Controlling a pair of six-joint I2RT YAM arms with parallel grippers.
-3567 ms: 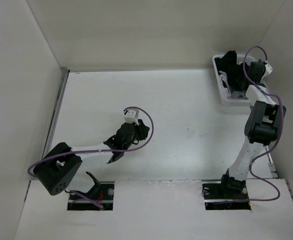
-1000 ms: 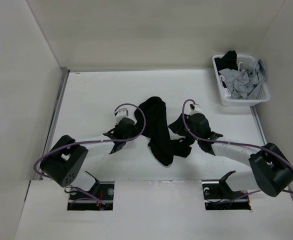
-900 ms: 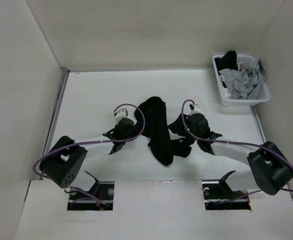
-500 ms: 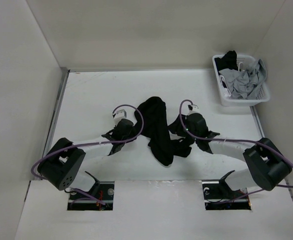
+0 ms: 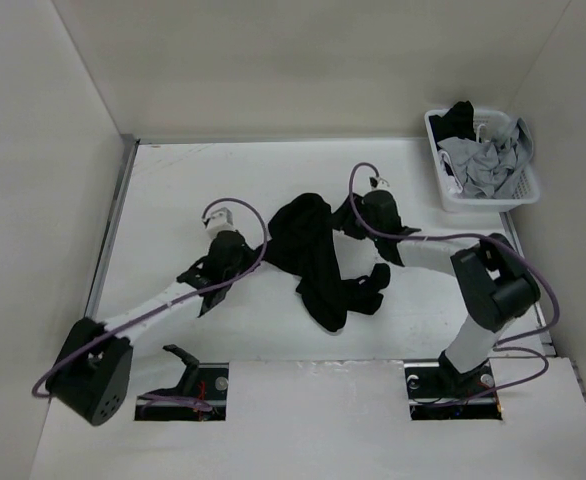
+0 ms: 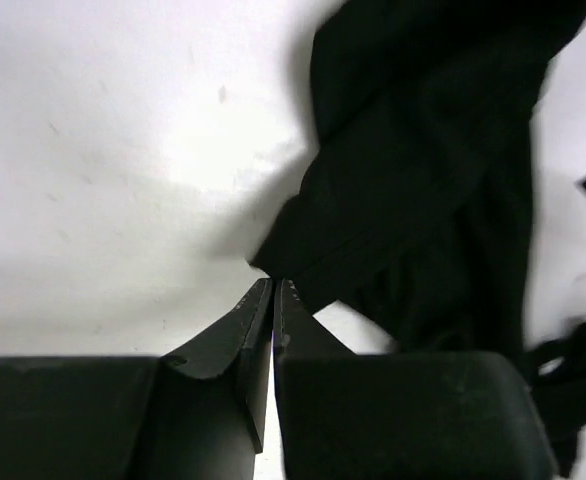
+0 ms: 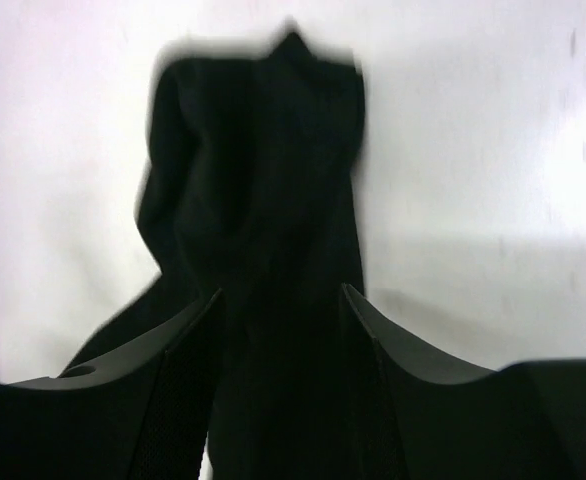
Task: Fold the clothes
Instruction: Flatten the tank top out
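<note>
White table [image 5: 173, 190] | T-shirt [image 5: 313, 255] bunched | left end effector [image 6: 273, 288] closed (pinch unclear) | right end effector [image 7: 280, 292] open

Right tool [image 7: 281, 292] seen from the wrist: its two dark fingers [image 7: 183, 345] stand spread apart. A bunched black T-shirt [image 7: 263, 150] fills the gap between them and runs away across the white tabletop [image 7: 493, 150]. Cloth edges are blurred.

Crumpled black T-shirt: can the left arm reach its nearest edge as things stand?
Likely yes. The left gripper, shut, has its tips right at the edge of the crumpled black T-shirt, with bare white table to the left; it must open first.
</note>
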